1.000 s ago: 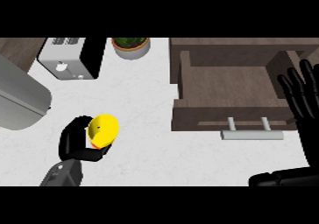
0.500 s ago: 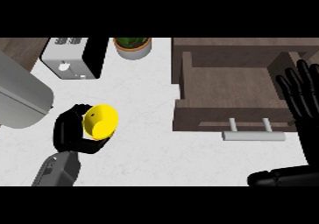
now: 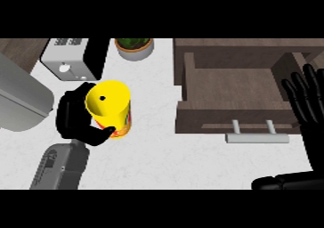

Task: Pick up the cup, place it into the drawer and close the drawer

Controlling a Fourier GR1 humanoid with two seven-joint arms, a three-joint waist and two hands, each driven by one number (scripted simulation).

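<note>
A yellow cup (image 3: 111, 107) with an orange and red band low on its side is held off the white counter, left of centre in the head view. My left hand (image 3: 74, 116) is curled round it from the left, thumb across its lower side. The open brown drawer (image 3: 238, 91) lies to the right, its inside bare, a silver handle (image 3: 255, 137) on its front. My right hand (image 3: 310, 103) rests open at the right edge, fingers up, beside the drawer.
A white toaster (image 3: 69, 62) stands at the back left. A potted plant (image 3: 134, 47) sits behind the cup. A large grey metal object (image 3: 17, 98) fills the left edge. The white counter (image 3: 171, 158) stretches in front of the drawer.
My left hand has lifted the cup and carried it up and slightly right toward the drawer; the cup looks larger and more upright. The right hand has not moved.
</note>
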